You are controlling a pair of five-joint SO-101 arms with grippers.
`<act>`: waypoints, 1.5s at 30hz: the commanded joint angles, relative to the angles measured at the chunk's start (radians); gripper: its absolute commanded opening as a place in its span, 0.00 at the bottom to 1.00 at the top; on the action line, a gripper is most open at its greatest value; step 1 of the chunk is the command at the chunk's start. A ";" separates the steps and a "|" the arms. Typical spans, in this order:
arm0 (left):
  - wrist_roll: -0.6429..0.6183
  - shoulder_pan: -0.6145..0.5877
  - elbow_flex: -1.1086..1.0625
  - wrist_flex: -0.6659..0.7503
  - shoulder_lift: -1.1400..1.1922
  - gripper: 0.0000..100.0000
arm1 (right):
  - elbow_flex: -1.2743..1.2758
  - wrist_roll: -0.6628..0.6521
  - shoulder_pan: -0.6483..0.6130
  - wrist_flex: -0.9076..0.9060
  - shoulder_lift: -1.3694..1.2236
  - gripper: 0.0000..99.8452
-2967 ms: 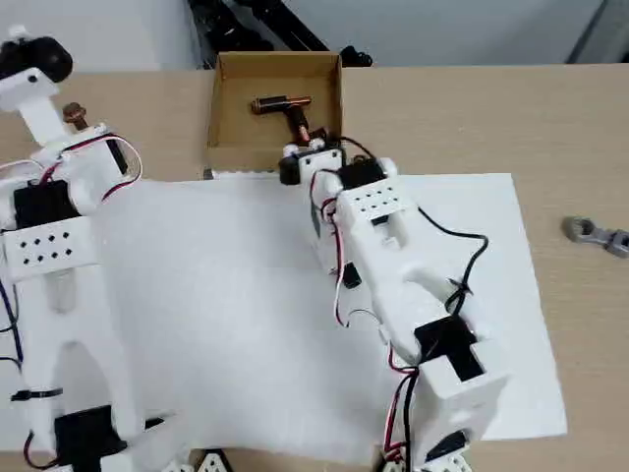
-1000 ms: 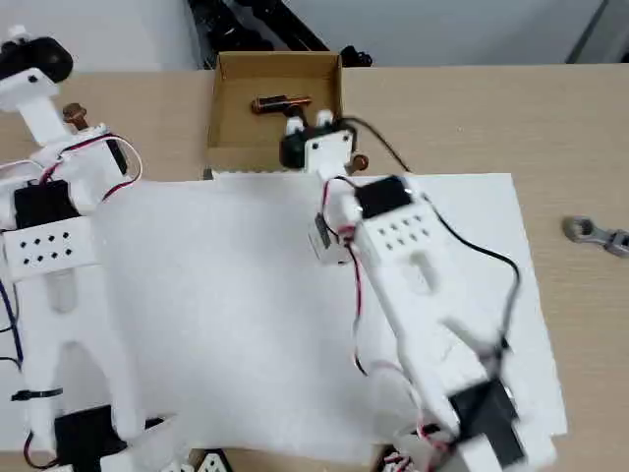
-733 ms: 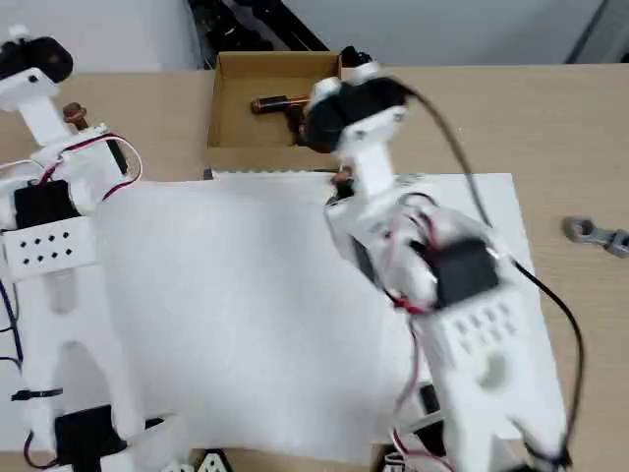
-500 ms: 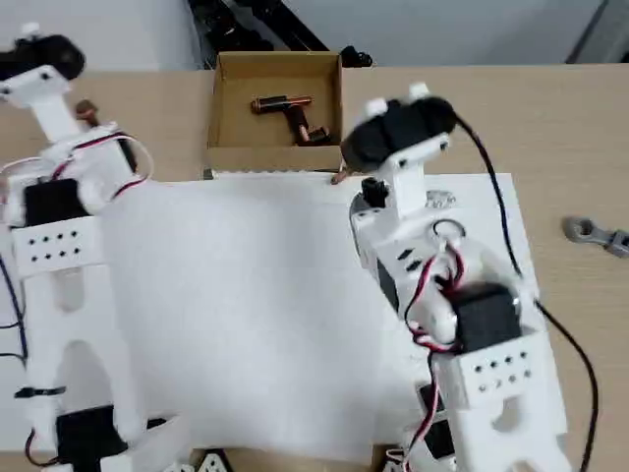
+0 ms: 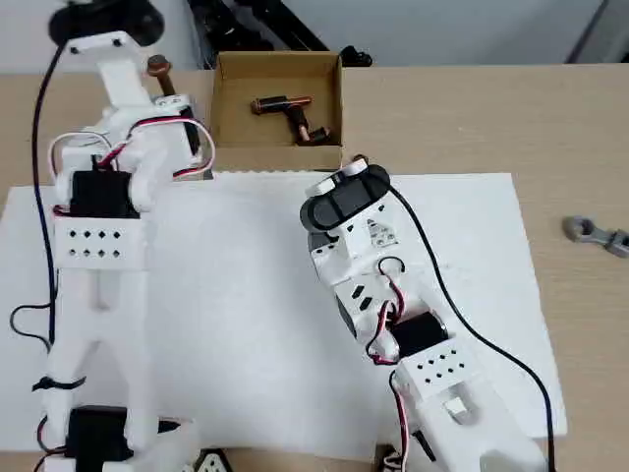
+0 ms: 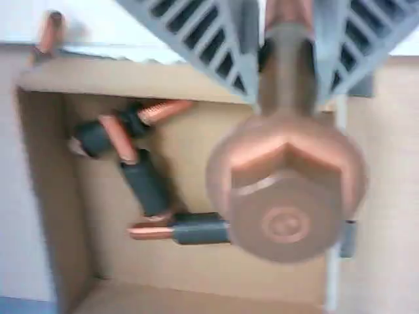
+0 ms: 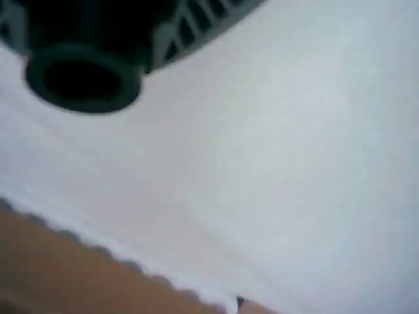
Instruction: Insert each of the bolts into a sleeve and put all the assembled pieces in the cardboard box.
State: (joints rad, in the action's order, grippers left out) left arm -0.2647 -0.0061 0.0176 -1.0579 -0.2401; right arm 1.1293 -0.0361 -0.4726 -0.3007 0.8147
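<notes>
The left tool (image 6: 286, 69) is clenched on a bolt (image 6: 285, 190) beside the cardboard box (image 5: 278, 62) (assembled pieces (image 6: 148, 188) inside), presumably pending sleeving. Right tool (image 5: 346, 189): holding a dark sleeve.

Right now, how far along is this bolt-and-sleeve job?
Done: a few bolts in sleeves lie in the cardboard box. In hand: the left gripper holds a bare bolt near the box, and the right gripper holds an empty-looking sleeve over the white sheet. Left: join those two and box the piece, then sleeve and box the other loose bolt by the box.
</notes>
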 commanded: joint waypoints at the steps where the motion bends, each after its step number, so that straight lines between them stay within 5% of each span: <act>1: -0.034 0.031 0.059 0.021 -0.043 0.01 | -0.107 -0.003 -0.013 0.038 0.012 0.00; 8: -0.032 0.110 0.056 0.029 -0.229 0.01 | -0.196 -0.130 -0.116 0.038 0.013 0.00; 19: -0.035 0.152 -0.183 -0.057 -0.408 0.01 | -0.167 -0.044 -0.213 -0.005 0.213 0.00; 30: -0.123 0.236 -0.619 0.143 -0.842 0.01 | -0.103 -0.037 -0.220 -0.041 0.323 0.00; 45: -0.172 0.311 -0.306 0.054 -0.534 0.01 | -0.058 0.003 -0.219 0.051 0.231 0.00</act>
State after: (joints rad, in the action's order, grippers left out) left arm -0.4258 0.2654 -0.3936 -0.9735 -0.8247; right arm 1.0833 -0.0422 -0.6843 -0.2777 1.0480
